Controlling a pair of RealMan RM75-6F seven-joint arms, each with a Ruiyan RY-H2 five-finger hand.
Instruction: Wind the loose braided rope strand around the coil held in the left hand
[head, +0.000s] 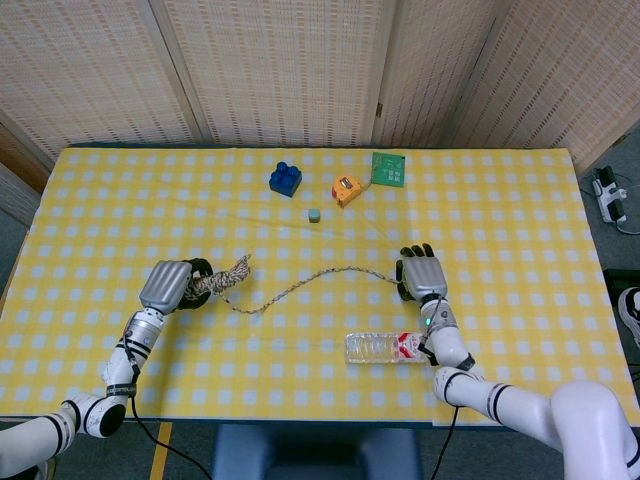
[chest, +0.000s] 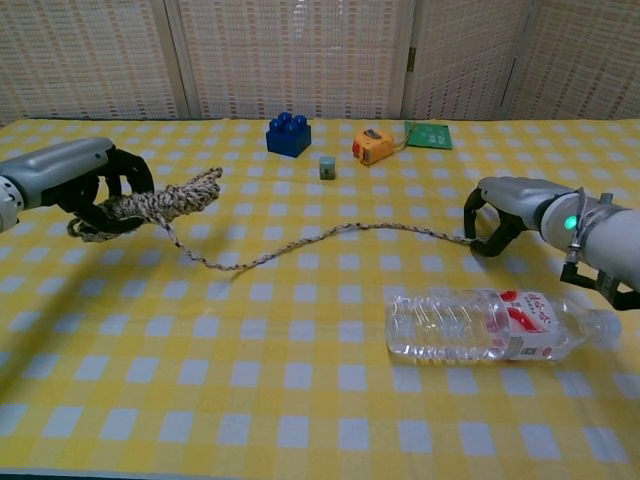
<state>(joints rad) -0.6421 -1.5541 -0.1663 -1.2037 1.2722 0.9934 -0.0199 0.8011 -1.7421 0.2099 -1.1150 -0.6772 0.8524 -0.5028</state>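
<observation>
My left hand (head: 168, 285) (chest: 70, 175) grips a coil of speckled braided rope (head: 222, 277) (chest: 160, 205) just above the yellow checked cloth at the left. From the coil a loose strand (head: 300, 285) (chest: 300, 243) dips onto the cloth and runs right in a shallow curve. Its far end lies inside the curled fingers of my right hand (head: 421, 275) (chest: 505, 210), which holds it low over the table.
A clear plastic bottle (head: 385, 347) (chest: 490, 323) lies on its side just in front of my right hand. At the back stand a blue brick (head: 285, 179), a small grey-green cube (head: 314, 215), an orange tape measure (head: 346, 188) and a green board (head: 389, 168).
</observation>
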